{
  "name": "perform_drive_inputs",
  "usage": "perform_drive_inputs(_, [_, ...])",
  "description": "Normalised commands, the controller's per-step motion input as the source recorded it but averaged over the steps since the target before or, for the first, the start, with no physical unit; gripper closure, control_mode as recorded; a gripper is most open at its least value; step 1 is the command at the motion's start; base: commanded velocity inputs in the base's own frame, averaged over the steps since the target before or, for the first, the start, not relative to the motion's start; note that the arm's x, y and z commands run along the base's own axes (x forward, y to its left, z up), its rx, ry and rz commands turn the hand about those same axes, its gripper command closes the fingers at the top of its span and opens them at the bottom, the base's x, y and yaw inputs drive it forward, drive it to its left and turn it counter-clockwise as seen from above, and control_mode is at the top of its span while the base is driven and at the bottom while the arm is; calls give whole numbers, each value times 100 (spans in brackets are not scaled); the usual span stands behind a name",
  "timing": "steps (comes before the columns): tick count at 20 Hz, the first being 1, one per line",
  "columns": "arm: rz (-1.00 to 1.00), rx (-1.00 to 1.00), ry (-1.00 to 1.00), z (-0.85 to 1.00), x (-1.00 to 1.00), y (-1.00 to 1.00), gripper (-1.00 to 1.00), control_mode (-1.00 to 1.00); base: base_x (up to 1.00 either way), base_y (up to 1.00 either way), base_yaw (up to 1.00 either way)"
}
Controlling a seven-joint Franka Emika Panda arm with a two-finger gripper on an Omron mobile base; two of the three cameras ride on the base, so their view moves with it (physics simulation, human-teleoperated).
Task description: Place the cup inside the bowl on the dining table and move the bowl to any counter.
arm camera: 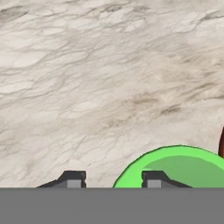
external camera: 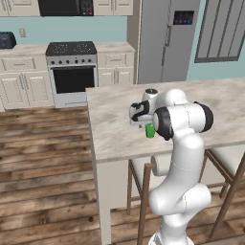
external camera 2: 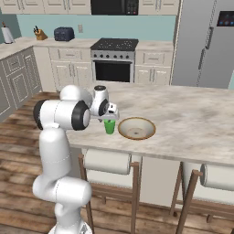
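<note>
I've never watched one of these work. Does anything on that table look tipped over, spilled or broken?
Nothing stands out. The cup stands upright on the dining table, just beside the bowl, which sits level and looks empty. The gripper is right at the cup.

A wood-plank floor (external camera: 43,158) is seen below pale teal walls (external camera 2: 55,22); cream cabinets (external camera: 24,81) flank a steel stove (external camera: 72,72), beside a grey refrigerator (external camera: 165,38).

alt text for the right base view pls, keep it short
A white robot arm reaches over a beige marbled dining table, its gripper right above a small green cup that stands just left of a wide tan-rimmed bowl. Wooden stools sit under the table's near edge; behind are a stove, cream cabinets and a grey refrigerator.
</note>
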Motion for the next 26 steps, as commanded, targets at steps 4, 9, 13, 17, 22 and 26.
perform_drive_inputs(4, [0,0,0,0,0,0,100,-100,0,0,0])
perform_drive_inputs(9, [1,0,0,1,0,0,100,-100,0,0,0])
perform_drive_inputs(13, [5,0,0,14,-3,0,100,-100,0,0,0])
perform_drive_inputs(17, [7,0,0,18,-6,0,100,-100,0,0,0])
perform_drive_inputs(22, [7,-2,0,14,0,0,100,-100,0,0,0])
perform_drive_inputs(26, [3,-6,0,26,0,0,100,-100,0,0,0])
